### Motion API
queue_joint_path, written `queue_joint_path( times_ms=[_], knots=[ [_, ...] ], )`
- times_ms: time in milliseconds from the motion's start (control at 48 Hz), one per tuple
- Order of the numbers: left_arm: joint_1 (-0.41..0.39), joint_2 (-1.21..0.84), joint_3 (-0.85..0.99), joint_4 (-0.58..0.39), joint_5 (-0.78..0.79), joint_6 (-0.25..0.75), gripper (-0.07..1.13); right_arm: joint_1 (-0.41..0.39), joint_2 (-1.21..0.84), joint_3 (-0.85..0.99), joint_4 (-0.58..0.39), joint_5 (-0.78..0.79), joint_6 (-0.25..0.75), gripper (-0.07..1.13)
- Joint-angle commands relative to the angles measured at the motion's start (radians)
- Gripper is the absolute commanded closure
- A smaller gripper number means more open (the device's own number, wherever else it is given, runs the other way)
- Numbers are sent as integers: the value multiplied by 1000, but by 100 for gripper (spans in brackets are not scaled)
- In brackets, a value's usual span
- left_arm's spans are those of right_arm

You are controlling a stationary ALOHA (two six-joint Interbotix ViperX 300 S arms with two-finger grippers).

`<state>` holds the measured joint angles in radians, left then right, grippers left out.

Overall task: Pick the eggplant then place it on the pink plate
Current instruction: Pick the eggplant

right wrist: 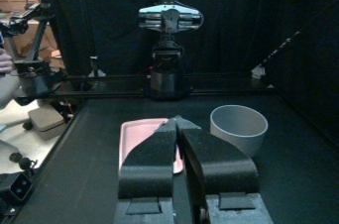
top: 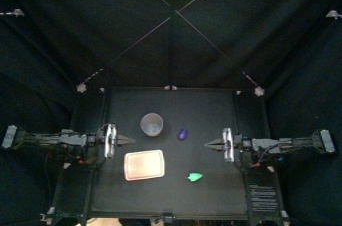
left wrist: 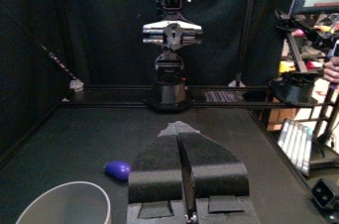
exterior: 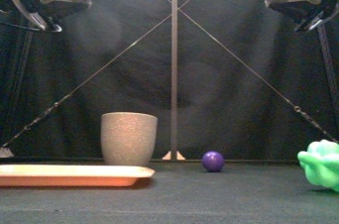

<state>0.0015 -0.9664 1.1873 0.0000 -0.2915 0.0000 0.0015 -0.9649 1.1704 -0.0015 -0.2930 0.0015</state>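
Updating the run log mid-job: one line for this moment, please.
stage: not started | pink plate: empty | eggplant: ungrasped, off plate | left gripper: shut, at left | right gripper: shut, at right

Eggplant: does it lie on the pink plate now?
No, the eggplant lies on the table, apart from the plate and near the cup.

One pink plate (top: 143,164), one grey cup (top: 152,123), one eggplant (top: 183,134), one green toy (top: 195,177).
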Motion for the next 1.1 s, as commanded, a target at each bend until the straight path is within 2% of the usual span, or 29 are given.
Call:
queue_joint_path(
  times_ms=[21,250,375,500,750,812,1104],
  knots=[
    [9,8,-9,0,-11,2,111,-11,18,-8,-2,-2,0,106],
    [11,6,-8,5,-11,2,109,-72,124,-26,-18,3,-14,99],
    [11,6,-5,21,-9,2,109,-112,233,-48,-81,34,-9,87],
    [9,6,-3,37,-9,2,109,-150,359,-81,-135,87,2,64],
    [11,3,-3,37,-9,2,109,-218,543,-150,-138,106,0,11],
    [11,3,-3,38,-6,2,109,-236,577,-163,-141,109,-3,3],
    [11,2,0,38,-6,2,109,-299,772,-232,-173,115,-9,1]
  ],
)
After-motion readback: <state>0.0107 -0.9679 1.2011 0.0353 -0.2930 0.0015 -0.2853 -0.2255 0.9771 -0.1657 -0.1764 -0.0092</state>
